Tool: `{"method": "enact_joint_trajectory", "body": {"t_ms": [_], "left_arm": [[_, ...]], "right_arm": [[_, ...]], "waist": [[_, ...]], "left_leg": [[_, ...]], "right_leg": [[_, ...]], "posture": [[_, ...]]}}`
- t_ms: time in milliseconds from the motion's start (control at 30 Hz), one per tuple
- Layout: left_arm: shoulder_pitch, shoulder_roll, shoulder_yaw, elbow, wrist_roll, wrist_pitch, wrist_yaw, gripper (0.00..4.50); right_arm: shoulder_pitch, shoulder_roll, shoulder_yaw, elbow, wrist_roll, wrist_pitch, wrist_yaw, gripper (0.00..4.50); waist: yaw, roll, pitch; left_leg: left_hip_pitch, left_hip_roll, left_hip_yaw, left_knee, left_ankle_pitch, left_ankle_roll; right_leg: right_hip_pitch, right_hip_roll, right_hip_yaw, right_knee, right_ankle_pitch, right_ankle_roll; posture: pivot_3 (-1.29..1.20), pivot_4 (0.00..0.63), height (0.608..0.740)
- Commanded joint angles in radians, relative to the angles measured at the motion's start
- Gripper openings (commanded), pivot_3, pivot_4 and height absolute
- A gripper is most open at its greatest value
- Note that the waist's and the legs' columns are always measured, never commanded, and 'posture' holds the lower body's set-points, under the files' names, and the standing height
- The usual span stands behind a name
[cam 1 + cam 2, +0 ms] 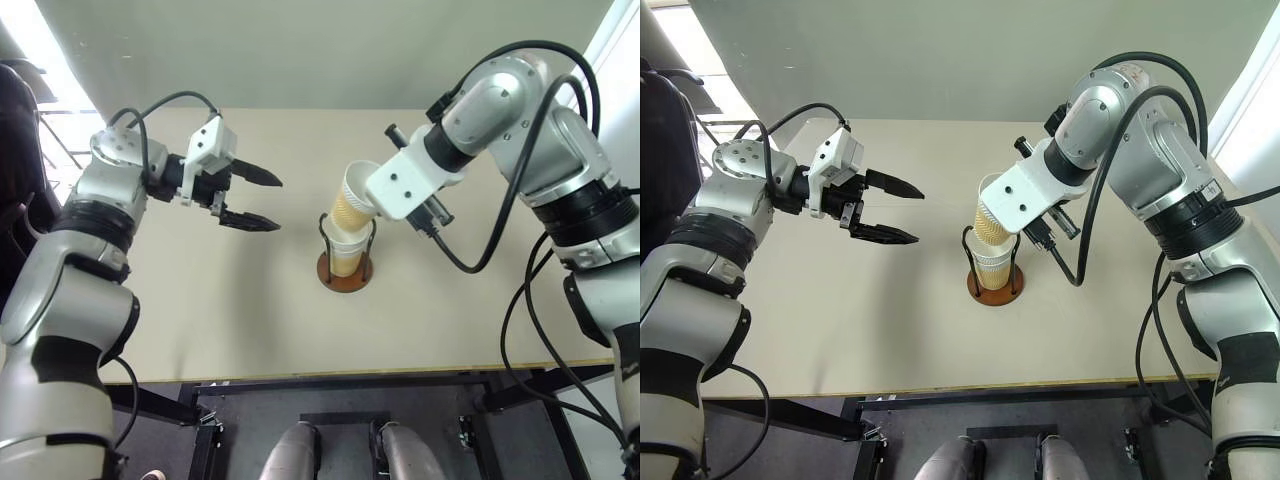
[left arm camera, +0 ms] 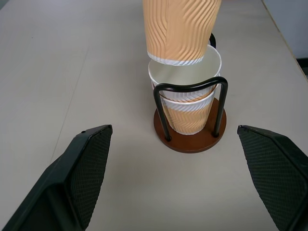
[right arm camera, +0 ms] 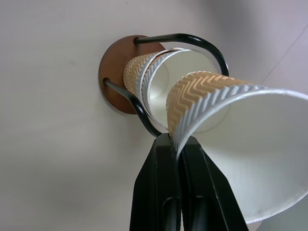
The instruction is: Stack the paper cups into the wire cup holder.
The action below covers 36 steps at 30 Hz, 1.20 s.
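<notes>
Near the middle of the pale beige tabletop (image 1: 200, 300), a little toward its right edge, the wire cup holder (image 1: 345, 268) with its round reddish-brown disc base and thin dark upright wire loops is standing with two tan ribbed paper cups (image 2: 186, 103) already nested inside it, white rims showing one above the other. The right gripper (image 3: 175, 144) is pinching the wall of a third tan paper cup (image 1: 356, 197) at its white rim, its two black fingers pressed together with the paper between them, and is holding that cup tilted just above the nested pair. The cup's narrow bottom is pointing down into the open mouth of the top nested cup, while its wide mouth is leaning up and away toward the tabletop's far edge, so its long axis is lying off the holder's upright axis. The coming move is letting go of the cup while that axis is still tilted. The left gripper (image 1: 250, 198) is hovering with its fingers spread wide, empty, well apart from the holder toward the tabletop's left edge, pointing at it; the right arm is clearly the nearer one.
</notes>
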Motion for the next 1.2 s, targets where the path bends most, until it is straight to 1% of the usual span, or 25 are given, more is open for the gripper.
{"method": "enact_joint_trajectory", "body": {"t_ms": [33,233,333,533,567,600,700,733,867,1000,1167,1200], "left_arm": [[-0.013,0.016,0.002,-0.031,-0.029,0.006,-0.031,4.50],[-0.018,0.017,-0.002,-0.032,-0.035,0.012,-0.031,4.50],[-0.017,0.019,-0.003,-0.033,-0.038,0.014,-0.031,4.50],[-0.009,0.023,-0.005,-0.046,-0.044,0.019,-0.031,4.50],[-0.008,0.024,-0.005,-0.049,-0.046,0.022,-0.031,4.50],[-0.007,0.025,-0.004,-0.052,-0.047,0.023,-0.031,4.50],[-0.009,0.019,0.008,-0.046,-0.046,0.037,-0.031,4.50],[-0.011,0.016,0.015,-0.041,-0.044,0.046,-0.031,4.50],[-0.042,-0.034,0.137,0.048,-0.007,0.089,-0.031,4.50],[-0.056,-0.039,0.247,0.120,0.079,0.185,-0.031,4.50],[-0.029,-0.032,0.376,0.140,0.159,0.225,-0.025,4.50],[-0.024,-0.033,0.401,0.141,0.172,0.230,-0.023,4.50]], "right_arm": [[-0.004,-0.004,-0.012,-0.026,-0.001,-0.009,0.004,0.01],[0.014,0.008,-0.019,-0.013,-0.036,-0.049,0.003,0.01],[0.022,0.007,-0.017,-0.015,-0.038,-0.059,0.004,0.58],[0.027,0.032,-0.035,-0.012,-0.038,-0.058,0.000,2.60],[0.026,0.038,-0.042,-0.012,-0.033,-0.047,-0.001,2.84],[0.025,0.044,-0.050,-0.012,-0.026,-0.033,-0.002,3.28],[0.007,0.064,-0.096,-0.009,0.020,0.055,-0.009,4.26],[0.004,0.070,-0.113,-0.010,0.037,0.089,-0.013,4.26],[0.019,0.088,-0.220,-0.020,0.093,0.272,-0.098,4.26],[0.127,0.012,-0.367,-0.067,0.179,0.487,-0.159,4.26],[0.271,-0.058,-0.484,-0.080,0.241,0.608,-0.253,4.26],[0.292,-0.062,-0.498,-0.080,0.248,0.617,-0.273,4.26]], "waist": [[0.001,0.000,0.000],[0.000,0.000,0.000],[0.000,0.000,0.000],[-0.002,0.000,0.000],[-0.001,0.000,0.000],[-0.002,0.000,0.000],[-0.001,0.000,0.000],[-0.001,0.000,0.000],[0.002,0.000,0.000],[0.005,-0.002,-0.001],[0.005,-0.002,-0.001],[0.005,-0.002,-0.001]], "left_leg": [[0.000,0.000,0.000,0.000,0.000,0.000],[0.000,0.000,-0.001,0.001,0.000,0.000],[0.000,0.000,-0.001,0.001,0.000,0.000],[0.000,0.000,0.000,0.001,0.000,0.000],[0.000,0.000,0.000,0.001,0.000,0.000],[0.000,0.001,-0.001,0.001,0.000,0.000],[0.000,0.000,-0.001,0.001,0.000,0.000],[0.000,0.000,0.000,0.001,0.000,0.000],[0.000,0.000,0.000,0.001,0.001,-0.001],[0.000,-0.001,0.000,0.001,0.001,-0.001],[0.000,-0.001,0.001,0.001,0.003,-0.003],[0.000,-0.001,0.002,0.000,0.005,-0.007]], "right_leg": [[0.000,0.000,0.000,0.000,0.000,0.000],[0.000,0.000,0.000,0.000,0.000,0.000],[0.000,0.000,0.000,0.001,0.000,0.000],[0.000,0.000,0.000,0.001,0.000,0.000],[0.000,0.000,0.000,0.001,0.000,0.000],[0.000,0.000,0.000,0.001,0.000,0.000],[0.000,0.000,0.000,0.001,0.000,0.000],[0.000,0.000,0.000,0.001,0.000,0.000],[0.000,0.000,0.000,0.001,0.000,-0.001],[0.001,0.000,0.000,0.000,0.000,-0.001],[0.001,-0.001,0.002,-0.001,0.000,0.000],[0.001,0.000,0.002,-0.001,0.000,0.000]], "posture": [[0.00,0.150,0.740],[0.00,0.150,0.740],[0.00,0.150,0.740],[0.00,0.150,0.740],[0.00,0.150,0.740],[0.00,0.150,0.740],[0.00,0.150,0.740],[0.00,0.150,0.740],[0.00,0.150,0.740],[0.00,0.150,0.740],[0.00,0.150,0.740],[0.00,0.150,0.740]]}}
